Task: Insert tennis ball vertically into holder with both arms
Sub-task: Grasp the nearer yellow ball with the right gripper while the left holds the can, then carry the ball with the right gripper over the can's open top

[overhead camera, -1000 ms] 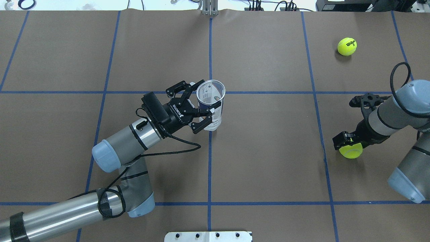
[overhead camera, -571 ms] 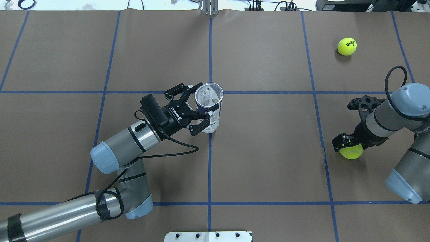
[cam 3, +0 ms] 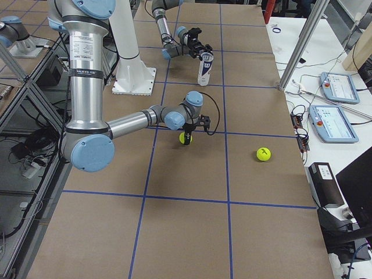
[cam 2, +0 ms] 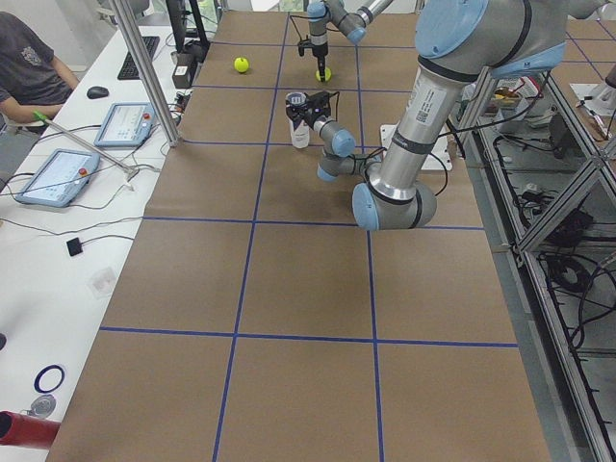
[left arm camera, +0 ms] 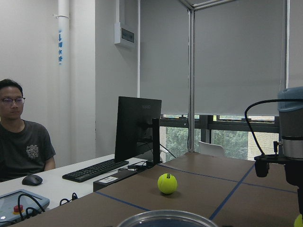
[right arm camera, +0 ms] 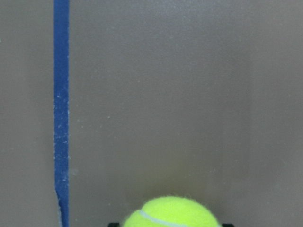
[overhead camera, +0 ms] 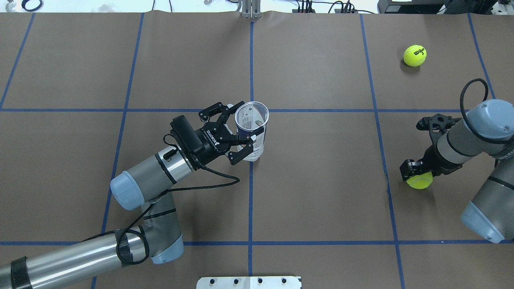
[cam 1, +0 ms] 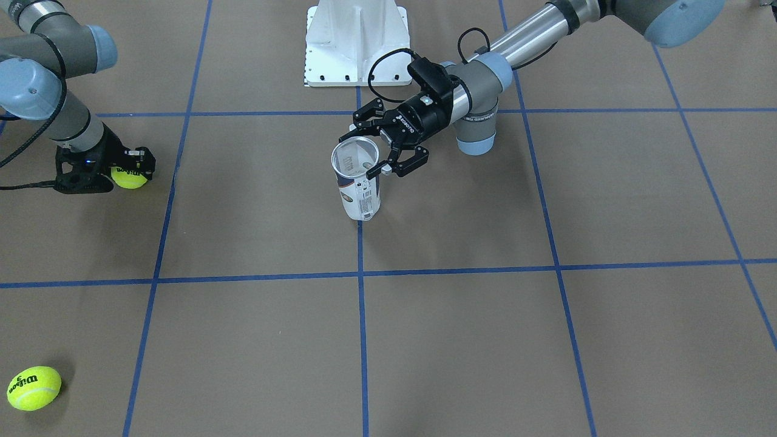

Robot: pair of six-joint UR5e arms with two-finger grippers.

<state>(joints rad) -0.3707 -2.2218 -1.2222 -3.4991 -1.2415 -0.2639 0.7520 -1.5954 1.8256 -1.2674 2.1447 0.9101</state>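
The holder [overhead camera: 259,140], a clear can with a white and navy label, is held about upright just above the table's middle; it also shows in the front view [cam 1: 361,200]. Its metal rim [left arm camera: 165,218] shows at the bottom of the left wrist view. My left gripper [overhead camera: 243,130] is shut on the holder near its top, coming from the left; it also shows in the front view [cam 1: 375,152]. My right gripper [overhead camera: 417,176] is shut on a yellow tennis ball [overhead camera: 419,182] resting on the table at the right. That ball also shows in the right wrist view [right arm camera: 173,213] and the front view [cam 1: 128,177].
A second tennis ball [overhead camera: 415,55] lies loose at the far right of the table [overhead camera: 321,180]. The white pedestal base [cam 1: 355,42] is at the robot's side. An operator [left arm camera: 21,137] sits beyond the table's end by a monitor and keyboard.
My left gripper has shifted the holder slightly toward the robot. My right arm's upper joints have moved a little, while the gripped ball has stayed nearly in place.
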